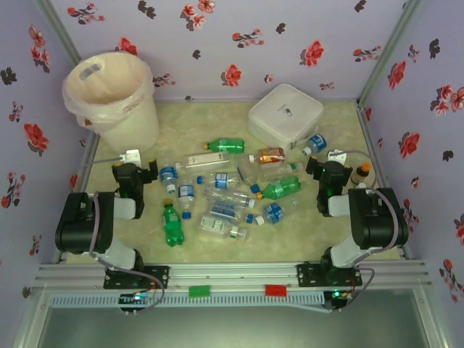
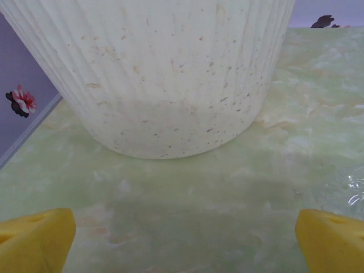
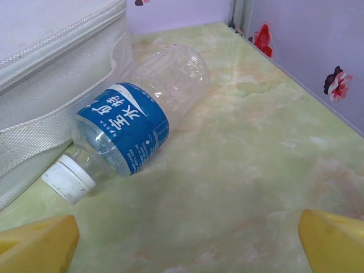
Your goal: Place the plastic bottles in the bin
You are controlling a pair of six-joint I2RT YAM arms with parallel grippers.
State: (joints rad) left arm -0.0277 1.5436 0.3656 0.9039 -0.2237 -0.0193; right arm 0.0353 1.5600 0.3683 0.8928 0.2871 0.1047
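Note:
Several plastic bottles point(image 1: 221, 196) lie scattered in the middle of the table, mostly clear with blue labels. Among them are a green one point(image 1: 172, 223) near the front left and a red-labelled one point(image 1: 270, 154). The cream bin point(image 1: 109, 94) with its bag liner stands at the back left. My left gripper point(image 1: 138, 165) faces the bin's ribbed wall point(image 2: 159, 74), open point(image 2: 182, 244) with nothing between its fingers. My right gripper point(image 1: 324, 168) is open point(image 3: 187, 244) over bare table. Just ahead of it to the left lies a clear blue-labelled, white-capped bottle point(image 3: 131, 125), resting against the white box.
A flat white square box point(image 1: 285, 114) sits at the back right, with its fabric side point(image 3: 51, 68) close to my right gripper. A tiny brown bottle with an orange cap point(image 1: 360, 174) stands by the right wall. Floral walls close in three sides of the table.

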